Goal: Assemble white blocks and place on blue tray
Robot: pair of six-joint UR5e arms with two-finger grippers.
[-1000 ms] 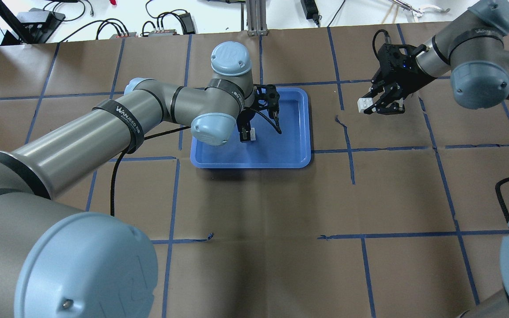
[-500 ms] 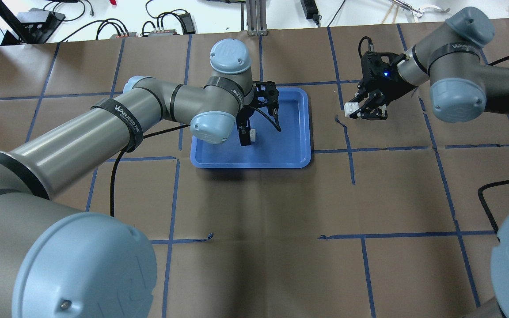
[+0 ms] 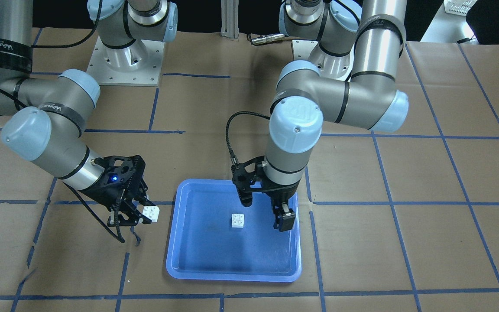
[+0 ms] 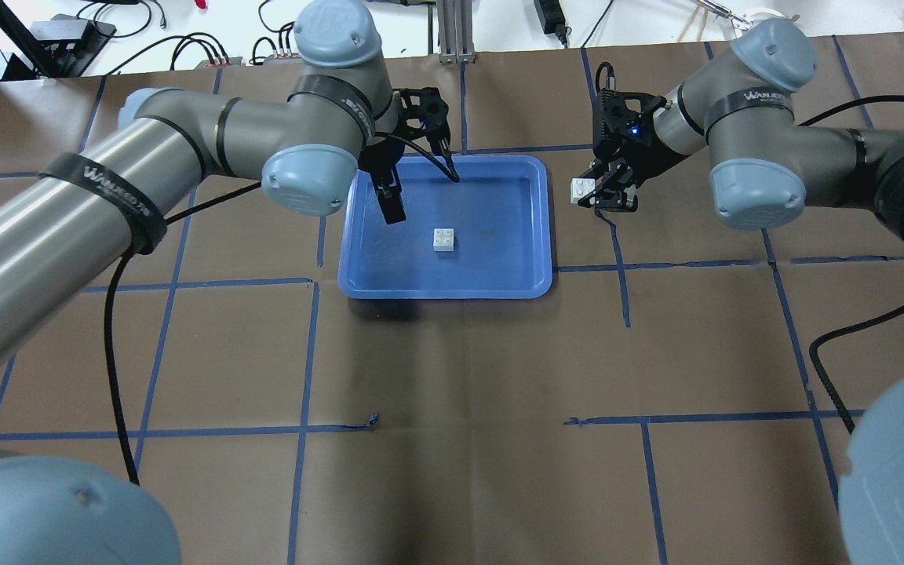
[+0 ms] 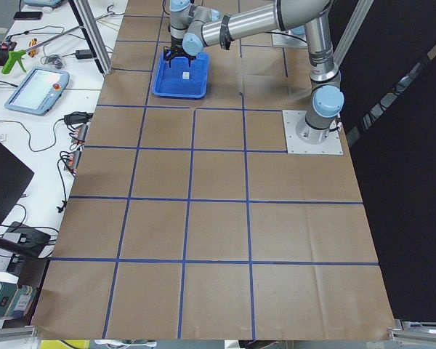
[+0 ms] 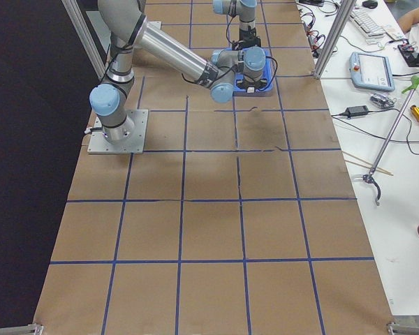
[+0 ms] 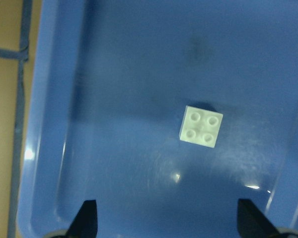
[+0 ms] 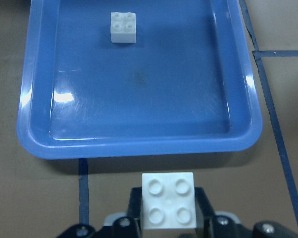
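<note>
The blue tray [image 4: 546, 235] lies on the table, also in the front view [image 3: 232, 277]. One white block [image 4: 444, 239] sits studs up on its floor, seen too in the front view [image 3: 238, 220], left wrist view [image 7: 201, 127] and right wrist view [image 8: 123, 26]. My left gripper [image 4: 421, 192] is open and empty above the tray, over its far-left part, apart from that block [image 3: 265, 212]. My right gripper [image 4: 592, 195] is shut on the second white block [image 4: 581, 190] and holds it just outside the tray's right rim [image 8: 139, 148], above the table [image 3: 150, 213].
The table is covered in brown paper with a blue tape grid [image 4: 617, 259]. Black cables [image 4: 836, 345] trail from both arms. Beyond the far edge are power supplies and cords [image 4: 209, 51]. Side benches hold teach pendants [image 5: 35, 91] and tools.
My left gripper has let go of the white block on the tray, opened and drawn up and away toward the tray's far-left. My right gripper has carried its block left, up to the tray's right rim.
</note>
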